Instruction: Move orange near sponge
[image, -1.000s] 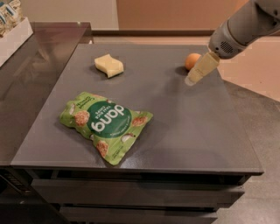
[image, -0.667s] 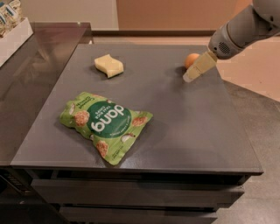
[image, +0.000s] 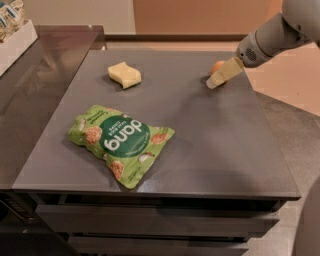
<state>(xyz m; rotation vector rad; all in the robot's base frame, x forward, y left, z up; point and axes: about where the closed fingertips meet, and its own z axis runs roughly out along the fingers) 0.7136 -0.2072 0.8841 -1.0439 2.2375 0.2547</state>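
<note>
The orange (image: 216, 67) sits on the grey table near its far right edge, mostly hidden behind my gripper. My gripper (image: 214, 82) reaches in from the upper right, its pale yellow fingers (image: 225, 73) angled down to the tabletop right at the orange, in front of it. The pale yellow sponge (image: 124, 75) with wavy sides lies at the far left part of the table, well apart from the orange.
A green snack bag (image: 122, 144) lies flat near the table's front middle. A darker counter (image: 35, 85) adjoins the table on the left, with a white bin of packets (image: 14, 35) at the far left. The table's right edge (image: 272, 135) drops to the floor.
My gripper has moved toward the orange, from just right of it to right against it. The orange is now more covered by the fingers.
</note>
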